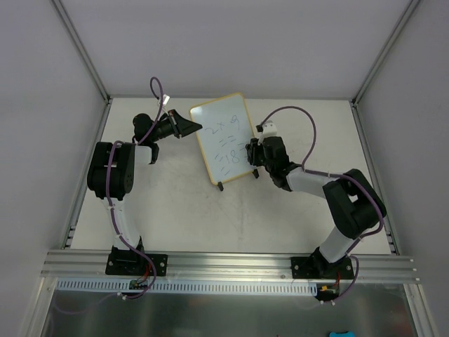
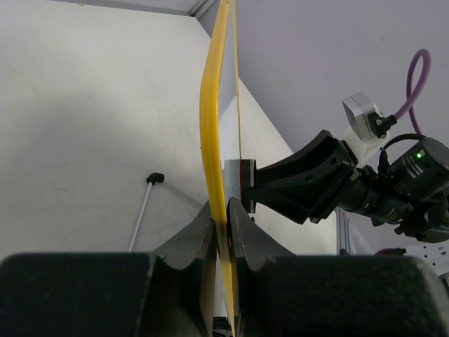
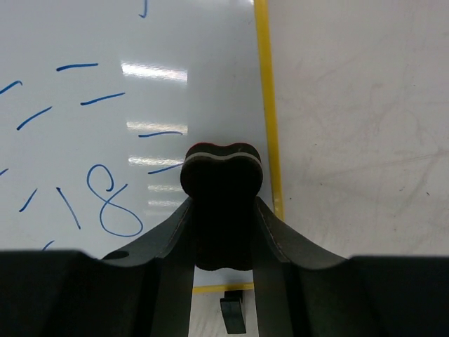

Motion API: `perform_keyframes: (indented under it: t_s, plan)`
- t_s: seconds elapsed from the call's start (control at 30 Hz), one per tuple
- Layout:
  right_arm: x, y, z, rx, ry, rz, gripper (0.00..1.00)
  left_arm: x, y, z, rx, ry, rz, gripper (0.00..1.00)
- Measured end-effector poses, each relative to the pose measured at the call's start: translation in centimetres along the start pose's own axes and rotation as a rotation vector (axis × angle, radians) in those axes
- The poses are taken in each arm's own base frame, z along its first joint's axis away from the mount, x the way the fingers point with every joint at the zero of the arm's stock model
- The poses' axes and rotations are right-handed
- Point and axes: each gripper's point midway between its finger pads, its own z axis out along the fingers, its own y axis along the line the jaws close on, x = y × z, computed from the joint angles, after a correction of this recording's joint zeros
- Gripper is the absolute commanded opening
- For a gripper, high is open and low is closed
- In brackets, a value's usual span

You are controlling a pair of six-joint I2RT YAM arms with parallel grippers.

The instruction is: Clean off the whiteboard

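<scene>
Looking down from the top camera, we are seeing the small rectangular whiteboard with a thin yellow rounded-corner frame (image 1: 223,137) standing tilted on its two small black feet (image 1: 222,186) toward the far middle of the pale flat table (image 1: 175,210), between the two arms. The left gripper (image 1: 191,128) is pinching the whiteboard's left edge, its fingers sitting narrow with the yellow rim clamped between them (the left wrist view is showing this plainly). The right gripper (image 1: 254,151) is gripping a small dark eraser block (image 3: 222,210), with its fingers closed in on the block's sides. It is holding the block at the whiteboard's face near the lower right corner. From the left wrist view the block is appearing to touch the surface, though we are not calling that certain.

The blue marker handwriting (image 3: 102,200) is reading as a short sum ending in 18. Every stroke we are able to see is looking crisp, and we are spotting no wiped or smeared patch anywhere on the face. So we are judging the task as barely begun: bracing the whiteboard and picking up the eraser block are looking done, and the wiping of the whole written area is remaining.
</scene>
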Motion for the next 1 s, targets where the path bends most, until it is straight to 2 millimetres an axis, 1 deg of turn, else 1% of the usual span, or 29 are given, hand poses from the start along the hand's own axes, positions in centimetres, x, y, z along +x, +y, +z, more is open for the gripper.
perform_keyframes:
  t_s: [0.07,0.23,0.5,0.73,1.0]
  plan:
    - [0.1,0.5,0.0,0.013,-0.005,-0.017,0.00,0.0,0.0,0.0,0.000,0.000,0.001,0.00]
    - [0.5,2.7,0.0,0.023,-0.013,-0.063,0.00,0.0,0.0,0.0,-0.001,-0.001,0.003,0.00]
    - [0.8,5.7,0.2,0.033,-0.029,-0.104,0.00,-0.1,0.2,-0.1,-0.006,-0.005,0.004,0.00]
    - [1.5,9.9,0.1,-0.011,-0.041,-0.137,0.00,-0.2,0.3,-0.1,-0.010,-0.006,0.004,0.00]
    - [3.7,14.9,-0.7,-0.129,-0.023,-0.125,0.00,-0.2,0.2,-0.1,-0.009,-0.006,0.011,0.00]
